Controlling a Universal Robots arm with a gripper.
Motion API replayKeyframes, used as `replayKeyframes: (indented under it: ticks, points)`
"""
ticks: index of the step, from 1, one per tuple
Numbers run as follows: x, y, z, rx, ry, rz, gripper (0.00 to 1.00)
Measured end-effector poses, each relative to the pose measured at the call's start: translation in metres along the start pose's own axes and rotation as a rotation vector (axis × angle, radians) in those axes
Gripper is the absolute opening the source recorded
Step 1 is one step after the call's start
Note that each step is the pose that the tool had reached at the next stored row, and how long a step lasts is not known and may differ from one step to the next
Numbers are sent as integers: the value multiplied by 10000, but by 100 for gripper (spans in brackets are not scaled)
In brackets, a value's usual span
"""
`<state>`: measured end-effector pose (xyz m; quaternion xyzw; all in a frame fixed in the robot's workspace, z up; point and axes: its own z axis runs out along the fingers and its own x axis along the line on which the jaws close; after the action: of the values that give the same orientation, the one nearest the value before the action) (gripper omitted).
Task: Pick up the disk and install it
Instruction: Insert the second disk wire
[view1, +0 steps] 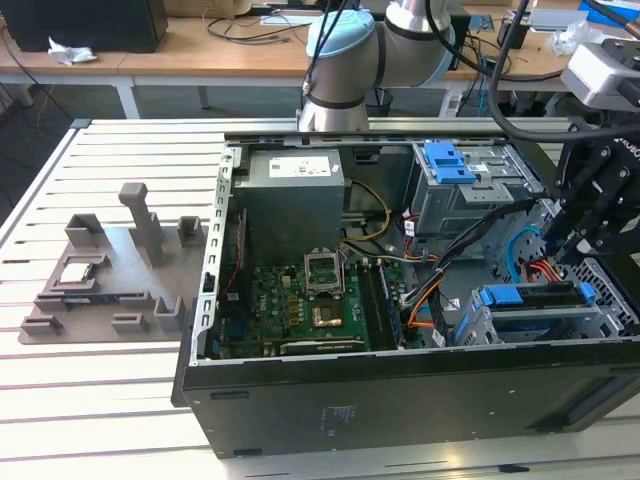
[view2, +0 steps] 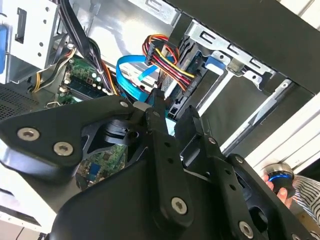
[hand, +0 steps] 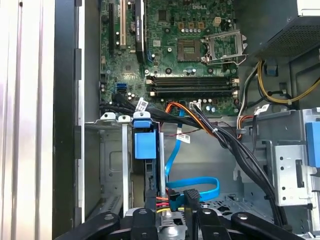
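The disk (view1: 535, 318), silver in its blue carrier bracket, sits in the drive cage at the front corner of the open computer case, on the exterior view's right. In the first wrist view the disk (hand: 144, 146) stands edge-on in the cage slot, its blue handle outward. My gripper (view1: 588, 228) hangs just above the cage. In both wrist views its black fingers (hand: 150, 212) are apart, with cables showing between them. The gripper (hand: 171, 202) (view2: 172, 107) is open and holds nothing.
Orange, red and blue cables (hand: 192, 187) run beside the cage, under the fingers. The motherboard (view1: 300, 300) and power supply (view1: 292, 195) fill the case's left half. A second bay with a blue bracket (view1: 450, 160) lies behind. A grey fixture plate (view1: 100, 270) lies at the left.
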<state>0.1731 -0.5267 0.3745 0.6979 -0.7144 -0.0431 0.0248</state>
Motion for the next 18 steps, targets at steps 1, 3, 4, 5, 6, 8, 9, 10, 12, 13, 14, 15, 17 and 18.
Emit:
replayKeyframes:
  ticks: [1, 3, 4, 5, 6, 8, 9, 10, 12, 13, 14, 15, 17, 18]
  points:
    - [-3, -1, 10, 1, 0, 0, 16]
    - [89, 48, 41, 14, 553, 54, 16]
    - [91, 50, 76, 14, 555, 53, 16]
    - [91, 46, 115, 14, 553, 50, 16]
    - [93, 43, 161, 13, 545, 39, 16]
    - [93, 41, 176, 13, 512, -2, 16]
    - [93, 41, 181, 12, 487, -22, 16]
    - [92, 40, 185, 12, 465, -45, 16]
    - [89, 39, 193, 11, 445, -109, 16]
    - [85, 36, 201, 10, 440, -169, 16]
    - [83, 33, 207, 11, 439, -189, 16]
    - [77, 26, 215, 10, 436, -206, 16]
    - [68, 20, 221, 10, 432, -206, 16]
    - [66, 16, 225, 10, 431, -207, 16]
